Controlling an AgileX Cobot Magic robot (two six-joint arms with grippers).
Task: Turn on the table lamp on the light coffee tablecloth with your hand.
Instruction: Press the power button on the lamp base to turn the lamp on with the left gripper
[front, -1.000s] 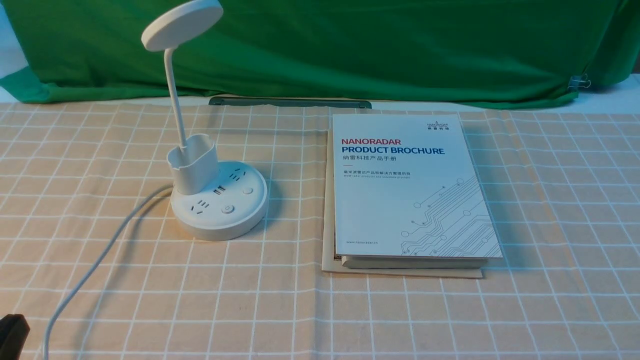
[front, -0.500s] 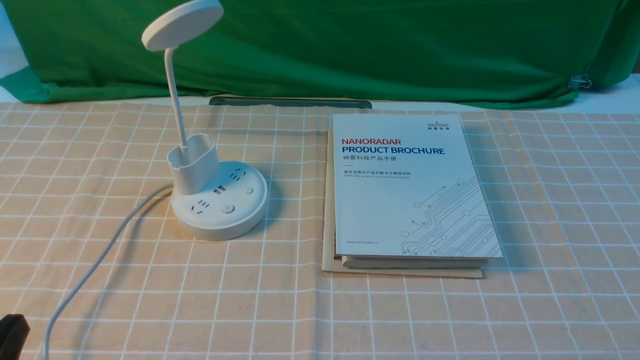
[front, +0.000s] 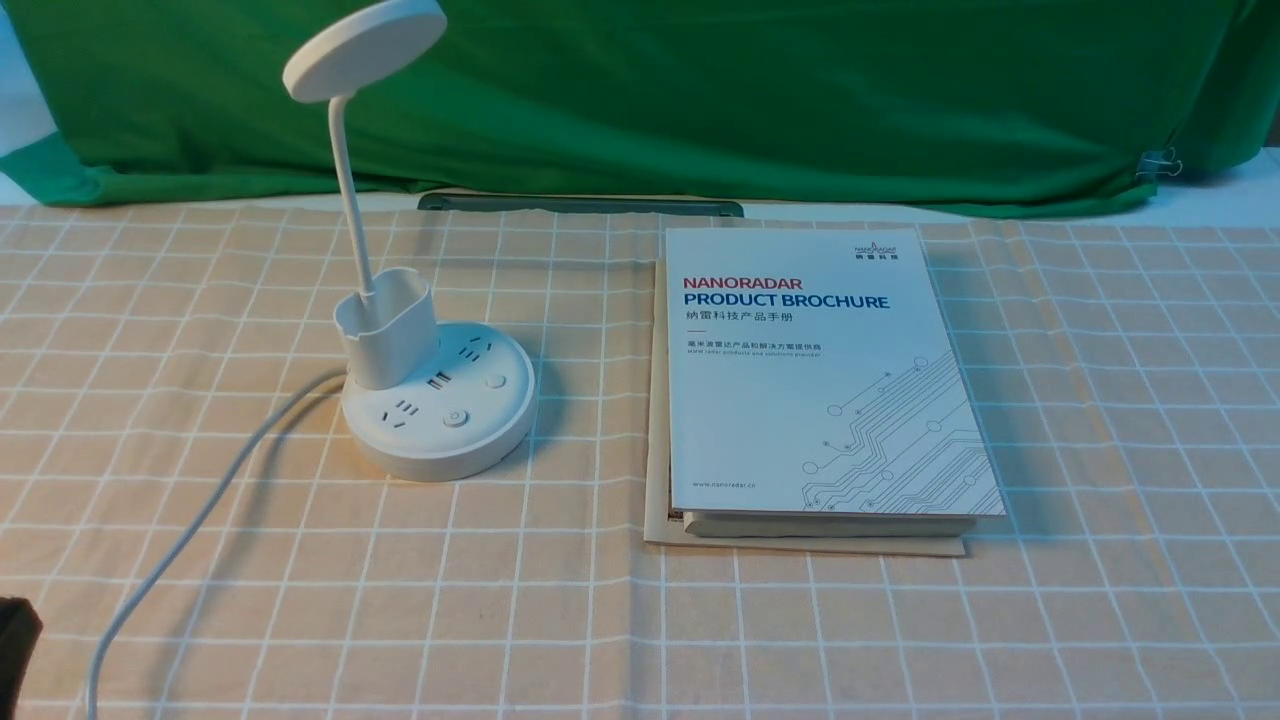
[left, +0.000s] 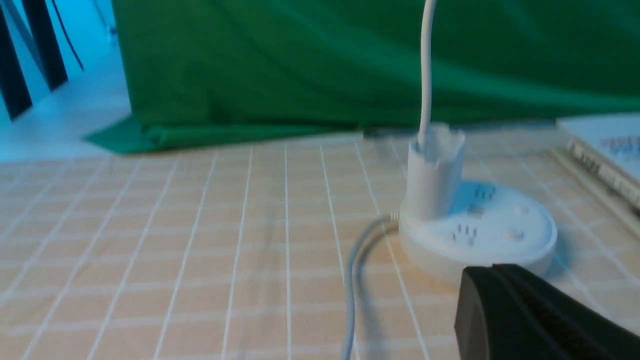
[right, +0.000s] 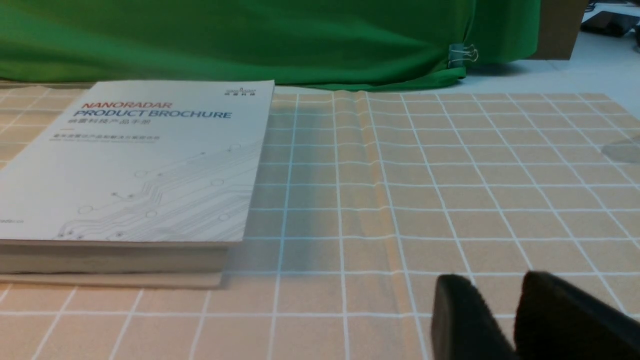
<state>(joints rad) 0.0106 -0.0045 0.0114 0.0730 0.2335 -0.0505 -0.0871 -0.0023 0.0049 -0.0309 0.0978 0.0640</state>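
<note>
One table lamp stands well beyond the left gripper.

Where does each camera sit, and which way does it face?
Front view: between the arms, facing forward over the light coffee tablecloth at the table lamp and brochure; a sliver of the left gripper shows.
Left wrist view: low over the cloth, facing the lamp's base; its own gripper tip shows.
Right wrist view: low, facing the brochure; the right gripper shows.
Both wrist views share the brochure.
</note>
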